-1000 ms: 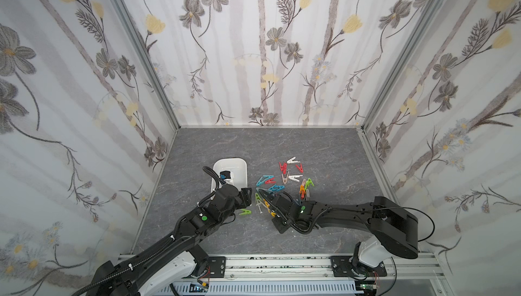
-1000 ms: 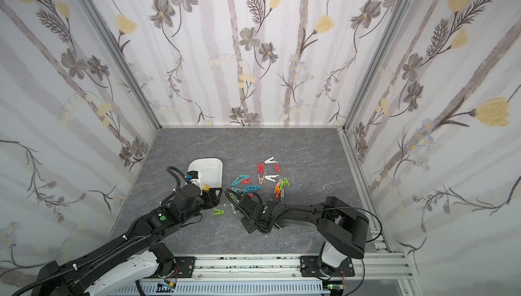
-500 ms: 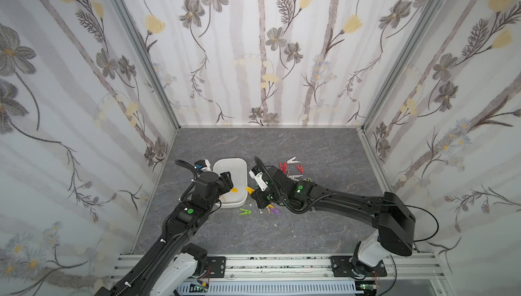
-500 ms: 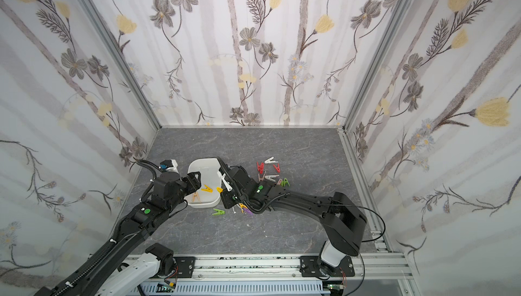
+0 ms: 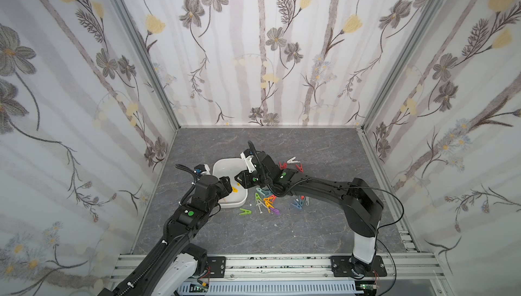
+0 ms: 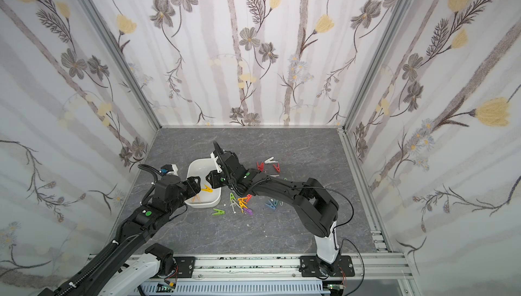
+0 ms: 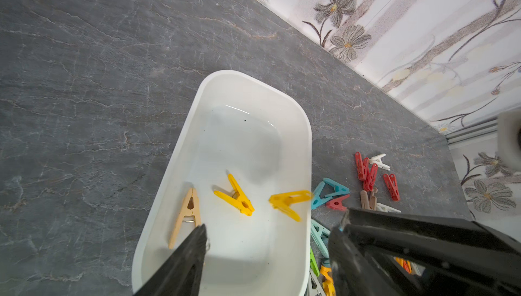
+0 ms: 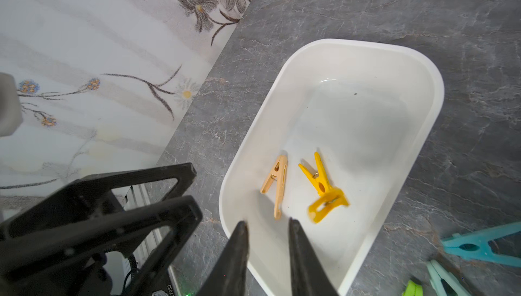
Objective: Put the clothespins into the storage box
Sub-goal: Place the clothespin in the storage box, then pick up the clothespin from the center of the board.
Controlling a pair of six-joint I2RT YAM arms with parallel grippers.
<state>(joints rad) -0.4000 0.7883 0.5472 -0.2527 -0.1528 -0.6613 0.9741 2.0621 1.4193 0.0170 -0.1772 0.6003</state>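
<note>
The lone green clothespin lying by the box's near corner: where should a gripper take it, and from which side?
Probably straight from above, pinching across the middle of the green clothespin. It lies flat on the table, apart from the pile, so both long edges look free. The storage box wall stands close by, so a low sideways approach looks cramped.

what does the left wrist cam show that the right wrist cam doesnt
Only left wrist: red pegs, a white peg and brownish pegs beyond the box. Only right wrist: a side wall with small blue flowers. Both: the box holding one beige peg and two yellow pegs, with teal pegs outside it.
</note>
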